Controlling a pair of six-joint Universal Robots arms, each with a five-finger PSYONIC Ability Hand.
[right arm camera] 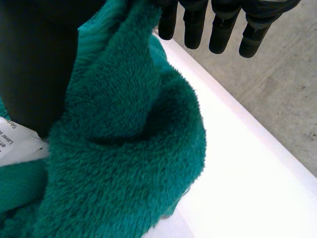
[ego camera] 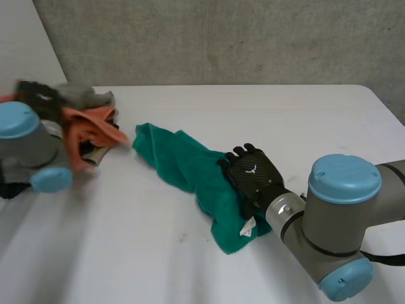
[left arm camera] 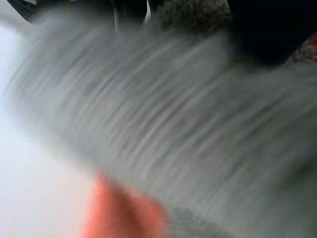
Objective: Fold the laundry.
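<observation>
A green towel (ego camera: pixel 183 161) lies crumpled in a long heap across the middle of the white table (ego camera: pixel 266 114). My right hand (ego camera: pixel 256 177) rests on its near end, open. In the right wrist view its straight fingers (right arm camera: pixel 223 29) reach over the fluffy towel (right arm camera: pixel 124 148), and a white label (right arm camera: pixel 15 136) shows by the palm. My left hand (ego camera: pixel 35 95) is at the laundry pile at the far left, against a grey cloth (ego camera: pixel 88 96) and an orange cloth (ego camera: pixel 92 126). The left wrist view has the grey cloth (left arm camera: pixel 173 114) close under the hand (left arm camera: pixel 262 29), with orange cloth (left arm camera: pixel 119 213) beyond.
The table's far edge (right arm camera: pixel 247 163) runs well past the towel, with concrete floor (right arm camera: pixel 282 89) beyond it. A concrete floor shows behind the table. Bare table surface lies in front of the towel and to the right.
</observation>
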